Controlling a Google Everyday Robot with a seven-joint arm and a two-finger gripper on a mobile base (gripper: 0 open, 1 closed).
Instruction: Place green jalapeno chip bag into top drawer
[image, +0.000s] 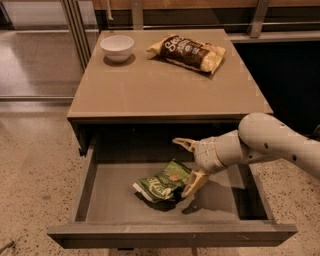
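The green jalapeno chip bag lies crumpled on the flat grey bottom of the open top drawer, near its middle. My gripper is inside the drawer just right of the bag, reaching in from the right. Its fingers are spread open and hold nothing. The upper finger is clear of the bag. The lower finger is at the bag's right edge.
On the tabletop stand a white bowl at the back left and a dark brown and yellow chip bag at the back right. The drawer's front panel juts toward the camera. Speckled floor lies on both sides.
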